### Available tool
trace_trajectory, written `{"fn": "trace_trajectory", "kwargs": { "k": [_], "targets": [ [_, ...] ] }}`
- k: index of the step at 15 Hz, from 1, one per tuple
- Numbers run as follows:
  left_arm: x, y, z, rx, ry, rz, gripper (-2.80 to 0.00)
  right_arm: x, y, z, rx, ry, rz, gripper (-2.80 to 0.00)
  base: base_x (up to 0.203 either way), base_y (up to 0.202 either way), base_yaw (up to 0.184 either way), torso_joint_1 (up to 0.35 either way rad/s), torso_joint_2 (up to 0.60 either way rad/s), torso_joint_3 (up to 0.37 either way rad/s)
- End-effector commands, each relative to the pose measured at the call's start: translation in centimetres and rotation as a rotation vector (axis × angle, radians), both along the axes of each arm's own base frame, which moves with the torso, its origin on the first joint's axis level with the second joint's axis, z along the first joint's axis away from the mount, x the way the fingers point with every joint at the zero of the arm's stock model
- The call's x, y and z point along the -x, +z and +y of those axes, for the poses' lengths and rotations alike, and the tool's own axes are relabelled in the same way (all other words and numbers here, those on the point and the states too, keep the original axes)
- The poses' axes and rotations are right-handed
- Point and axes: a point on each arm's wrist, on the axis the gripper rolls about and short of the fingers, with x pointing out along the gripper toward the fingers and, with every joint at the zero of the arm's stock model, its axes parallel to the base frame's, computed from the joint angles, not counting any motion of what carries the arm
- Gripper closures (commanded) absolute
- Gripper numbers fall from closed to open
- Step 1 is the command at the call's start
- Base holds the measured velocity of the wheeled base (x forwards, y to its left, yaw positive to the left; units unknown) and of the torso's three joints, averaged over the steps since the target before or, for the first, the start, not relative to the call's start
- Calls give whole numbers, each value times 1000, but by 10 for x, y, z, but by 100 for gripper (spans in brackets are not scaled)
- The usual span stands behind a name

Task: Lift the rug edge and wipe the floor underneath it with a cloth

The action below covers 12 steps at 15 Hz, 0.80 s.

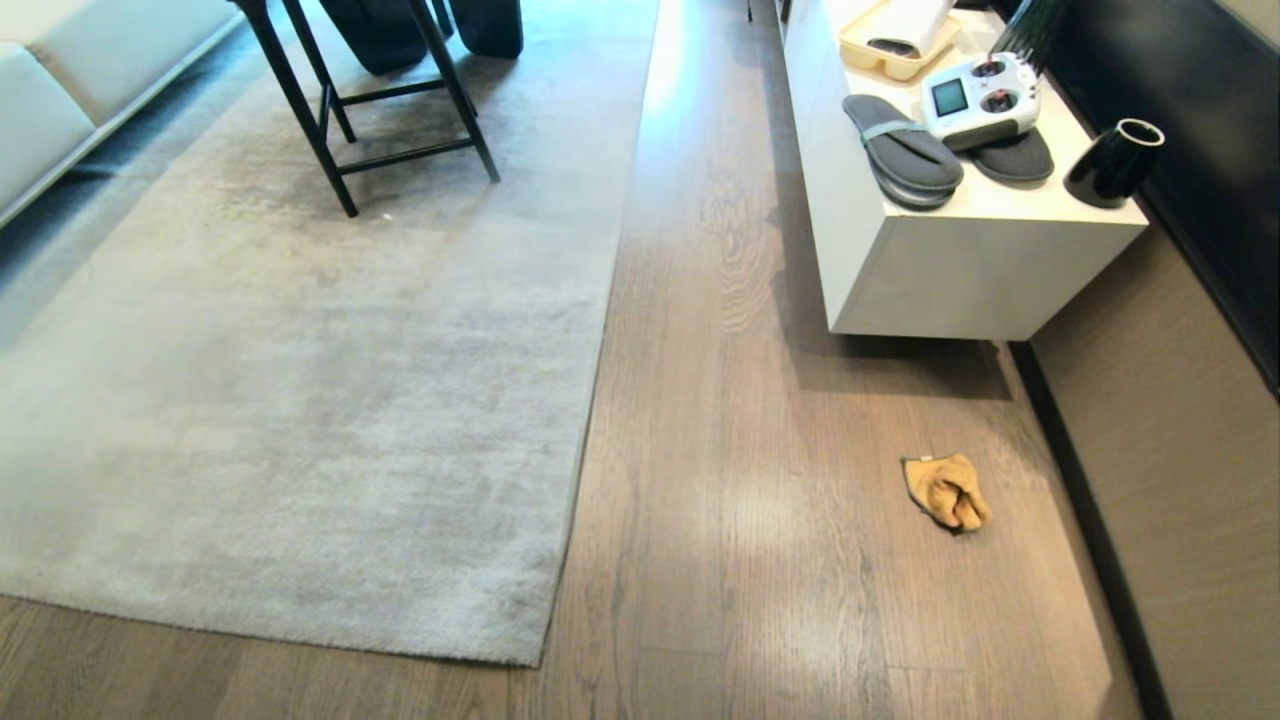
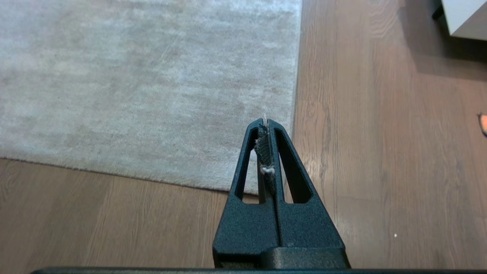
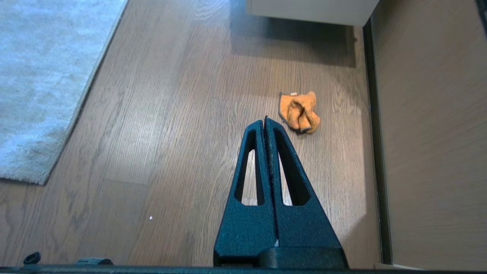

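Nothing grasped now; you seem to be done. Left gripper (image 2: 266,122) has fingers pressed together, empty bar lint, hanging above the square corner of the pale grey short-pile rug edge (image 2: 295,114), which lies flat just beside the fingertips. Right gripper (image 3: 265,120) is likewise closed; the crumpled orange-tan fuzzy cloth (image 3: 300,113) lies just beyond its fingertips on the brown wood-grain plank floor (image 3: 182,125). Next, I judge: rise away, leaving the cloth on the floor.
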Motion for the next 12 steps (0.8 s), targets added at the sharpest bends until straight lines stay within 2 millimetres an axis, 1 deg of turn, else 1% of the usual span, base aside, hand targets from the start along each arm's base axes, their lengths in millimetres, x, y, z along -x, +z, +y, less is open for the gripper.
{"fn": "trace_trajectory", "kwargs": {
  "k": [1,12],
  "targets": [
    [0,0,0,1,1,0,0,0,0,0,1,0,1,0,0,0,0,2,1,205],
    [0,0,0,2,1,0,0,0,0,0,1,1,1,0,0,0,0,4,3,199]
  ]
}}
